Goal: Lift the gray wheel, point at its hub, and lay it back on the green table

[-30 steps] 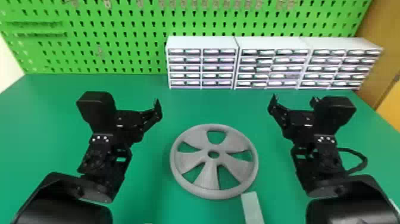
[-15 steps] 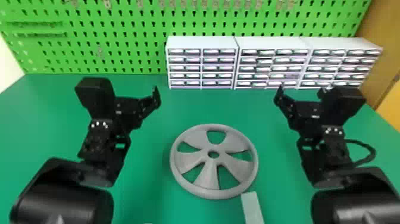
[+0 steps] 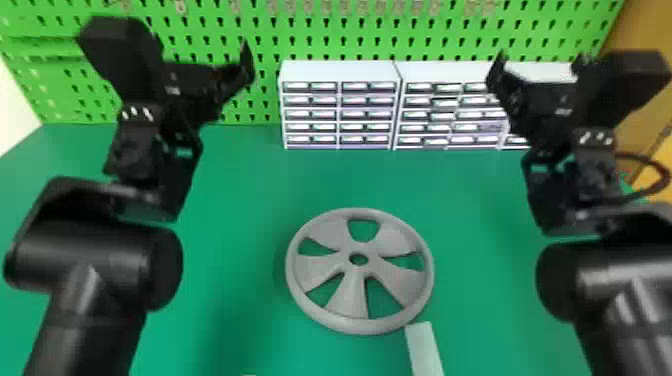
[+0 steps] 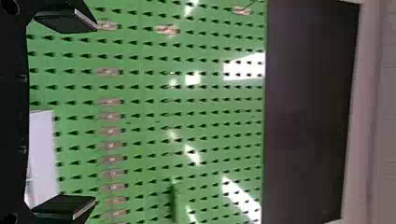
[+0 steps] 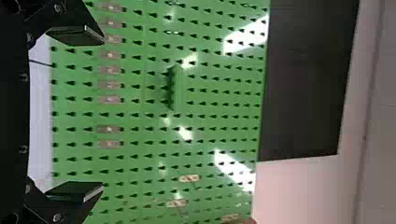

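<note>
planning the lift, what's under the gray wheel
Through the openings between the spokes of the gray wheel, and through its hub hole, the green table shows. Whatever lies beneath the spokes and rim themselves is covered and can't be told.

Desk (image 3: pixel 240 200): green surface, spans head view from mid-frame to bottom edge. Gray wheel (image 3: pixel 358 290) flat on it, lower centre of frame. Pale bar (image 3: pixel 425 350) just beside wheel's lower-right rim, running to bottom edge. White drawer units (image 3: pixel 340 112) in row along far edge, upper centre to upper right. Pale sliver (image 3: pixel 249 374) at bottom edge, left of centre; unidentified.
</note>
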Robot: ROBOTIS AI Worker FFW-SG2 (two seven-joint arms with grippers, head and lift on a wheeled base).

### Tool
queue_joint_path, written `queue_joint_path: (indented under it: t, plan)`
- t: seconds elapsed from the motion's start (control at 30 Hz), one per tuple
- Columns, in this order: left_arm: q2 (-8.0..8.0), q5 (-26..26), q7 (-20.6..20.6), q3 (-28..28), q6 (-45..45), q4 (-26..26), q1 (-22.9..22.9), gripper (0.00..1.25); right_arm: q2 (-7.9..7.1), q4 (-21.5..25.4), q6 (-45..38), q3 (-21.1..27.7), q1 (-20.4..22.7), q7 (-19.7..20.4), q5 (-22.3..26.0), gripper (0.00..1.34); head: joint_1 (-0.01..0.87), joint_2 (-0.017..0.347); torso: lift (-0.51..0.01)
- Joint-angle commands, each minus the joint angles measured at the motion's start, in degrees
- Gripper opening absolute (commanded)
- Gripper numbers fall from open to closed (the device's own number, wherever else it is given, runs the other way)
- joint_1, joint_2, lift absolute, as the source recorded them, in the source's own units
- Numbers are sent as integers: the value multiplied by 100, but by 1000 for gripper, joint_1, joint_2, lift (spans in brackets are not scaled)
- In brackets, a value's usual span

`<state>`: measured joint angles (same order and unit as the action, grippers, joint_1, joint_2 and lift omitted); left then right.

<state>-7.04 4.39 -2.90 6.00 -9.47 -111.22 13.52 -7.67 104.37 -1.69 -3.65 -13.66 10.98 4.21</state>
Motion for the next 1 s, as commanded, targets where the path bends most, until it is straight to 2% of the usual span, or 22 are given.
queue_joint_path:
  t: [0.0, 0.3, 0.47, 0.63, 0.83, 0.97]
  plan:
    - [-26, -52, 9, -28, 209, 31, 432, 1250, -68, -22, 177, 4, -339, 0, -43, 1141, 692, 48, -93]
    - [-193, -96, 9, 77, 551, 39, 1319, 1250, -253, -22, 397, 57, -989, 0, -122, 1141, 692, 48, -93]
    - [-307, -96, 9, 121, 674, 39, 1785, 1250, -420, -31, 520, 22, -1367, 0, -210, 1141, 692, 48, -93]
    - [-324, -88, 9, 104, 824, 39, 2190, 1250, -525, -93, 705, -40, -1859, 0, -254, 1141, 692, 48, -93]
    - [-324, -61, 9, 139, 991, 39, 2699, 1250, -525, -339, 1083, -207, -2598, 9, -272, 1141, 692, 48, -93]
    - [-324, -140, 9, 235, 1132, 39, 3042, 1250, -490, -356, 1311, -242, -2975, 9, -465, 1141, 692, 48, -93]
